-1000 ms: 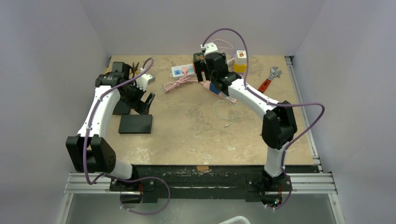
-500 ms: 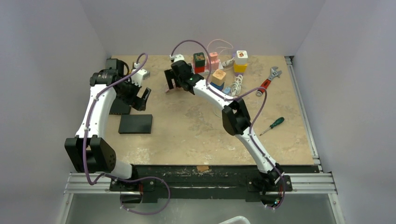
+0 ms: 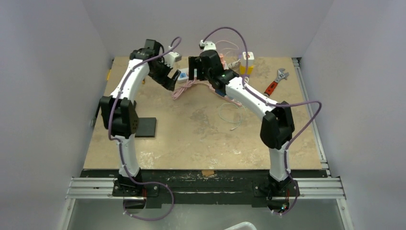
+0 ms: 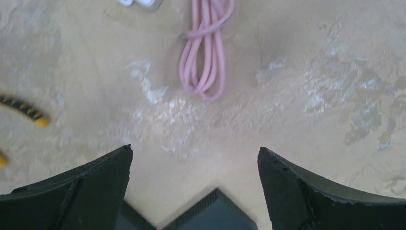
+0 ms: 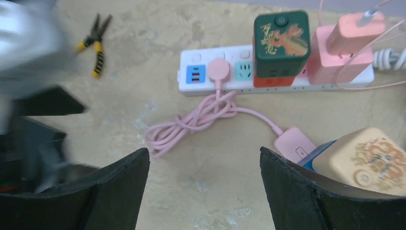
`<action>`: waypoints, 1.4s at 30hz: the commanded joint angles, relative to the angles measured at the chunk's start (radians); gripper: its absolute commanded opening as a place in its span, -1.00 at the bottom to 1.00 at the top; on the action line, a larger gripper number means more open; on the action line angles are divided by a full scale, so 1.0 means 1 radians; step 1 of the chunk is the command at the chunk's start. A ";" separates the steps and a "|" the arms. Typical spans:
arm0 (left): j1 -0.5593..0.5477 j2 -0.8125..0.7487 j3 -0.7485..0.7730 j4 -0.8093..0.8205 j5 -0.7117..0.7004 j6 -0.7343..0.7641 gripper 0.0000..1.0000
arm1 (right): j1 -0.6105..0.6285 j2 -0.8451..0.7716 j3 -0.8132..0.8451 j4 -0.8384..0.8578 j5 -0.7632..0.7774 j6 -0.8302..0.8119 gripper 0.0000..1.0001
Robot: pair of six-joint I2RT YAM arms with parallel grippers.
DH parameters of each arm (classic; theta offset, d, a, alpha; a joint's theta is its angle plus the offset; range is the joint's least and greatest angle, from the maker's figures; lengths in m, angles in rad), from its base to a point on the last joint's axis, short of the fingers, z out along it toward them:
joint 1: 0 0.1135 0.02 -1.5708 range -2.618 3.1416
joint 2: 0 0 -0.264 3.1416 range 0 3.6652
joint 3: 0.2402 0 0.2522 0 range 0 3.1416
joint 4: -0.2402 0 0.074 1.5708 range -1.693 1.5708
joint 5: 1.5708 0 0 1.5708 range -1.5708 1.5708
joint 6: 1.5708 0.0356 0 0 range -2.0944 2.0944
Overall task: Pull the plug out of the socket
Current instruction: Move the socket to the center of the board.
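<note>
**Item 1.** White power strip (image 5: 275, 79). Lies flat at the far side of the tan, stone-patterned tabletop (image 3: 191, 139).

**Item 2.** Pink round plug (image 5: 219, 68). Seated in the strip, between a blue USB panel (image 5: 195, 75) and a teal socket face (image 5: 242, 71). Its pink cable (image 5: 191, 125) drops over the strip's near edge, knots, and lies in a loose bundle on the tabletop. One strand runs on to a small pink rectangular box (image 5: 294, 143).

**Item 3.** Dark green cube adapter with gold dragon print (image 5: 281, 43). Stands on the strip just right of the plug, over an orange-red base (image 5: 268, 81). Stacked pink adapters (image 5: 344, 48) stand beside it on the right.

**Item 4.** Cream cube with dragon print (image 5: 368, 160). Sits on a blue block (image 5: 320, 152), off the strip, next to the pink box.

**Item 5.** Pliers with yellow-and-black handles (image 5: 98, 45). On the tabletop, left of the strip and apart from it.

**Item 6.** Right claw (image 5: 203, 191). Jaws spread wide with nothing between them. It is on the near side of the strip, above the cable bundle, and clear of the plug.

**Item 7.** Left claw (image 4: 194, 187). Jaws at full spread and empty. It points down at the tabletop, with a loop of the pink cable beyond its fingertips.

**Item 8.** Red-handled adjustable wrench (image 3: 275, 82). At the far right of the tabletop.

**Item 9.** Flat black square (image 3: 143, 127). On the left side of the tabletop, well apart from the strip.
</note>
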 commanded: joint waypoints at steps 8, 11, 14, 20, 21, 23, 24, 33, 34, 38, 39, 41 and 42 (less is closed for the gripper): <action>-0.132 0.228 0.204 0.027 -0.055 -0.012 1.00 | -0.011 -0.400 -0.419 0.226 0.070 0.027 0.62; -0.140 0.255 0.201 0.048 -0.094 -0.028 1.00 | -0.024 -0.508 -0.508 0.272 0.089 0.037 0.56; -0.160 0.289 0.201 0.053 -0.173 -0.012 1.00 | -0.038 -0.611 -0.578 0.290 0.109 0.044 0.50; -0.221 0.374 0.208 0.037 -0.385 0.042 0.79 | -0.075 -0.728 -0.670 0.294 0.143 0.056 0.46; -0.225 0.393 0.229 0.021 -0.400 0.043 0.71 | -0.084 -0.737 -0.677 0.291 0.144 0.058 0.46; -0.226 0.426 0.270 -0.014 -0.392 0.030 0.54 | -0.098 -0.749 -0.685 0.280 0.143 0.059 0.43; -0.224 0.426 0.272 -0.010 -0.384 0.027 0.42 | -0.103 -0.752 -0.691 0.279 0.140 0.060 0.41; -0.226 0.384 0.249 -0.026 -0.354 0.026 -1.00 | -0.126 -0.753 -0.703 0.265 0.136 0.050 0.28; -0.226 0.353 0.214 -0.022 -0.347 0.025 -1.00 | -0.126 -0.750 -0.702 0.260 0.139 0.048 0.27; -0.226 0.168 0.016 -0.011 -0.270 0.013 -1.00 | -0.130 -0.726 -0.696 0.228 0.124 0.053 0.24; -0.226 0.125 -0.031 -0.021 -0.234 0.005 -1.00 | -0.131 -0.720 -0.698 0.223 0.112 0.057 0.22; -0.228 0.042 -0.140 -0.042 -0.176 -0.008 -1.00 | -0.130 -0.707 -0.706 0.215 0.093 0.069 0.18; -0.231 -0.001 -0.195 -0.047 -0.150 -0.016 -1.00 | -0.130 -0.702 -0.712 0.211 0.083 0.074 0.17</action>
